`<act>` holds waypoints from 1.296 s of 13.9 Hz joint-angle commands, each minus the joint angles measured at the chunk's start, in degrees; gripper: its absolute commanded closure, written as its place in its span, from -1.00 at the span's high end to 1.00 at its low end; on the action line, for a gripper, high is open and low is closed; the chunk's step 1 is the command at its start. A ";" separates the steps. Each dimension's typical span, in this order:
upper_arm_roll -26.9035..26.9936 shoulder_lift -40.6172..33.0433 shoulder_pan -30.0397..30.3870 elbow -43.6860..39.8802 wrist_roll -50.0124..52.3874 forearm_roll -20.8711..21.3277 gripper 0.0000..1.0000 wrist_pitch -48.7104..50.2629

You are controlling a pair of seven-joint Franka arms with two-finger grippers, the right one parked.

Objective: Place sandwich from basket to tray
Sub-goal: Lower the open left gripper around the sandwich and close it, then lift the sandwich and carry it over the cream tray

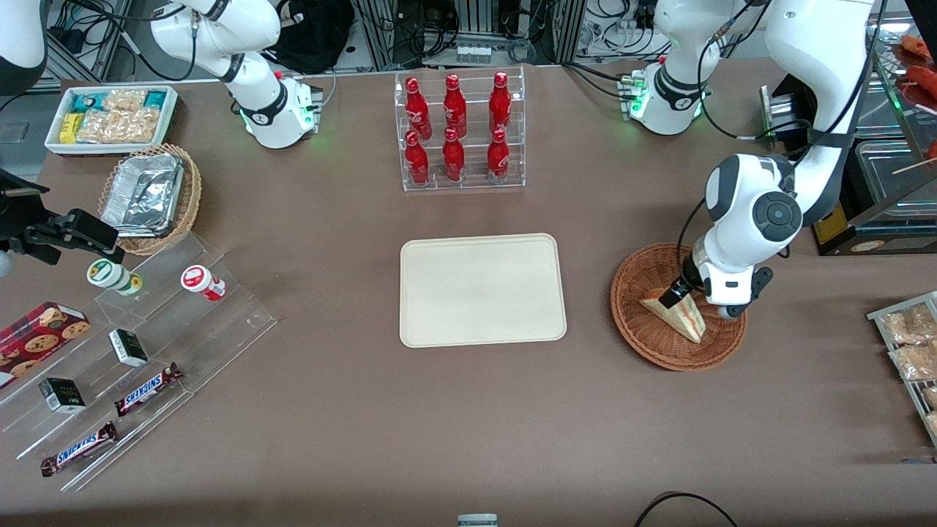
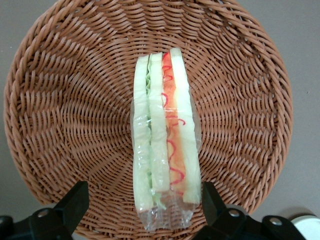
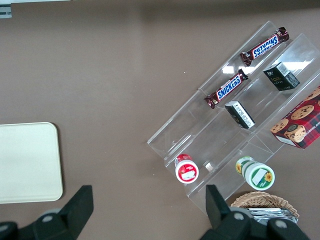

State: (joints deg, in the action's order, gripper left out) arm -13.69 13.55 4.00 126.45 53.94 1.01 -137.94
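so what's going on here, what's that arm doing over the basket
The working arm has its hand above the round wicker basket, with the fingers open on either side of one end of the wrapped sandwich. The sandwich lies in the basket, not yet lifted. The cream tray sits beside the basket, toward the middle of the table, with nothing on it yet.

The sandwich (image 1: pixel 677 316), a clear-wrapped wedge showing white bread with green and red filling, lies in the reddish-brown wicker basket (image 1: pixel 644 333), seemingly on edge. The basket sits toward the working arm's end of the table. The cream tray (image 1: pixel 482 290) lies flat at the table's middle.

The gripper (image 2: pixel 145 197) hangs above the basket, its fingers spread either side of the sandwich.
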 commanded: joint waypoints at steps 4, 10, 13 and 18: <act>-0.29 2.97 0.40 -2.25 1.70 0.22 0.03 -2.34; -0.29 0.78 -0.04 -9.17 1.35 0.31 -0.82 7.29; -0.29 0.68 -3.10 -21.81 1.34 0.57 -0.86 24.77; -0.29 2.08 -16.45 -31.34 0.99 0.57 -0.88 31.85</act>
State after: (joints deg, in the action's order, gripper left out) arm -14.40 13.67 -6.91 97.70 54.57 1.04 -107.14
